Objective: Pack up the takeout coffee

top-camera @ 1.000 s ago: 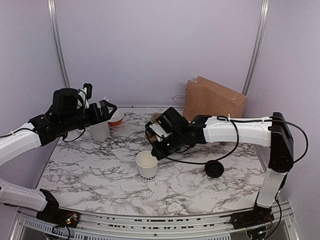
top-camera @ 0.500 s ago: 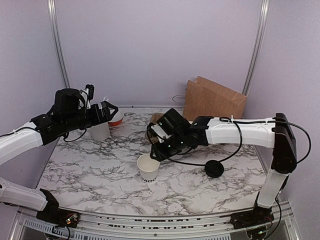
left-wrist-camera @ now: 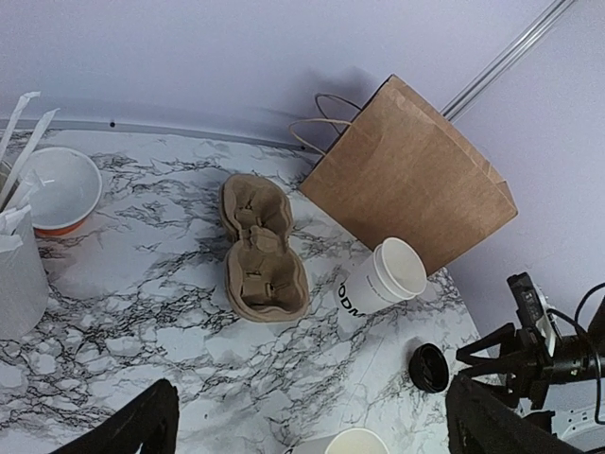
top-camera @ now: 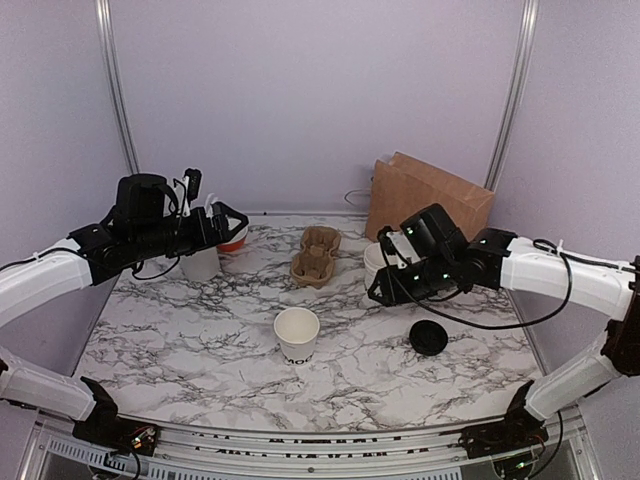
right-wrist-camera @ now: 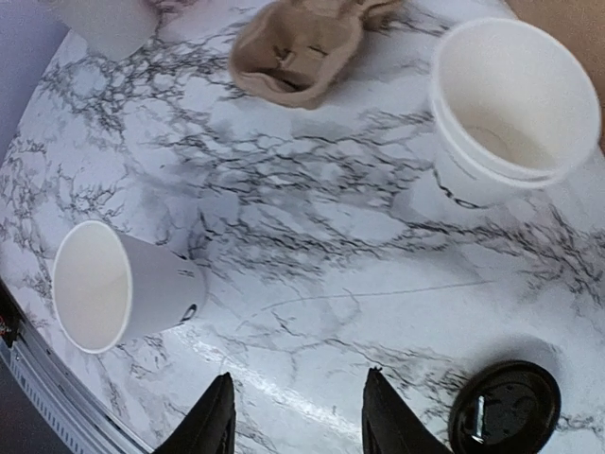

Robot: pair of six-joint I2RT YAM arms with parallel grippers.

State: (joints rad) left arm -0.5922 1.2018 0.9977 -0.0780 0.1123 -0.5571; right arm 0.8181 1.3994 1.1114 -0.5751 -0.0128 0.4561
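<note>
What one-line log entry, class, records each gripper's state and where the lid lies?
left gripper: open, empty | right gripper: open, empty | black lid: loose on table

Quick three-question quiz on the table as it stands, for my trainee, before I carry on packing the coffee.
1. True or false: the rear cup, by the paper bag, and the front cup both lack lids.
2. Where does the black lid lie? A in the cardboard carrier; B on the table, right of the front cup; C on a cup.
3. What is held by the fingers of the right gripper?
Key: 1 true; 2 B; 3 nothing, they are open.
</note>
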